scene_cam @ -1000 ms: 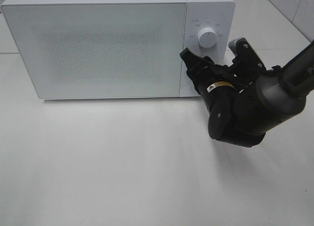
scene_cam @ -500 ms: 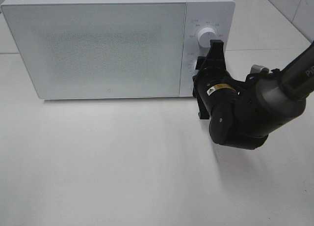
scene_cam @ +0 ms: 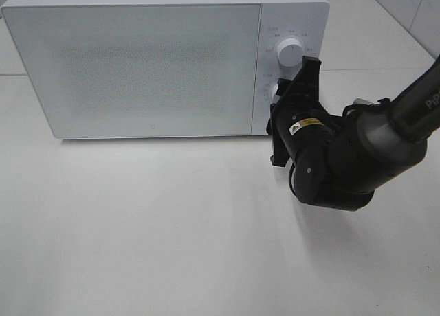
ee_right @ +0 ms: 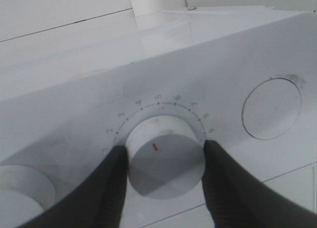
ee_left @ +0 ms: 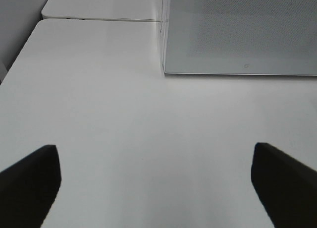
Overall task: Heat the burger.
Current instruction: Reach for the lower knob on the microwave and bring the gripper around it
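- From where I stand this looks like a robotics lab set up as a kitchen corner, more a test station than a home.
- A white microwave (scene_cam: pixel 137 62) sits on a plain white bench (scene_cam: pixel 172 254). The bench butts against a second white tabletop (ee_left: pixel 99 10) along a straight seam.
- A bulky black robot arm (scene_cam: pixel 344 158) with a yellow warning sticker (scene_cam: pixel 306 124) reaches over the bench. Its right hand (ee_right: pixel 165 158) is clasped on the microwave's numbered dial (ee_right: pixel 158 139).
- Pale tiles (scene_cam: pixel 412 7) with grey joints show beyond the bench's far corner.
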You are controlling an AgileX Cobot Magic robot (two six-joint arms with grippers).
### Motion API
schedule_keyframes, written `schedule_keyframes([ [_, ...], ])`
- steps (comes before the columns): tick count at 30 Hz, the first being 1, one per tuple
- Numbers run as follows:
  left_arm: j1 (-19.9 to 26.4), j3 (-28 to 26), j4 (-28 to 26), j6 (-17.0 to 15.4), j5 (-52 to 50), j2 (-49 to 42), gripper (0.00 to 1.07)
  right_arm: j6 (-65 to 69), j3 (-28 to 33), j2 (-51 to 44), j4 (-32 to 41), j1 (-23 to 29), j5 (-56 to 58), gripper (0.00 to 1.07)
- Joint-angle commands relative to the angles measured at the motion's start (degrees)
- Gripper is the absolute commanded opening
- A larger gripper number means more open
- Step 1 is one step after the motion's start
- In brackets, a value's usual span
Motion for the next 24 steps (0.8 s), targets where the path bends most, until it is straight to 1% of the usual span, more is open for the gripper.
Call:
schedule_keyframes([
  [1,0.1,0.2,0.1,-0.1,-0.3,-1.3,1.00,0.6,-3.5,-1.0,-14.3,0.6,-5.8,0.00],
  [7,0.1,0.2,0.1,-0.1,-0.3,-1.3,1.00,-0.3,-3.5,-1.0,-12.5,0.6,-5.7,0.03],
  [9,0.1,0.2,0.1,-0.1,-0.3,-1.3,1.00,-1.9,-3.5,-1.0,-10.7,0.6,-5.7,0.07],
  [10,0.1,0.2,0.1,-0.1,-0.3,-1.3,1.00,-1.9,-3.5,-1.0,-10.7,0.6,-5.7,0.07],
  [12,0.1,0.2,0.1,-0.1,-0.3,-1.3,1.00,-4.3,-3.5,-1.0,-8.0,0.6,-5.7,0.11],
  [13,0.1,0.2,0.1,-0.1,-0.3,-1.3,1.00,-4.3,-3.5,-1.0,-8.0,0.6,-5.7,0.11],
  [15,0.1,0.2,0.1,-0.1,-0.3,-1.3,1.00,-7.9,-3.5,-1.0,-4.2,0.6,-5.6,0.21],
  [16,0.1,0.2,0.1,-0.1,-0.3,-1.3,1.00,-7.9,-3.5,-1.0,-4.2,0.6,-5.6,0.21],
  [17,0.1,0.2,0.1,-0.1,-0.3,-1.3,1.00,-8.7,-3.5,-1.0,-3.2,0.6,-5.6,0.23],
  [18,0.1,0.2,0.1,-0.1,-0.3,-1.3,1.00,-10.0,-3.5,-1.0,-1.1,0.6,-5.6,0.29],
  [21,0.1,0.2,0.1,-0.1,-0.3,-1.3,1.00,-10.5,-3.5,-1.1,-0.2,0.6,-5.6,0.32],
  [23,0.1,0.2,0.1,-0.1,-0.3,-1.3,1.00,-12.3,-3.5,-1.1,1.5,0.6,-5.3,0.43],
  [24,0.1,0.2,0.1,-0.1,-0.3,-1.3,1.00,-12.3,-3.5,-1.1,1.5,0.6,-5.3,0.43],
])
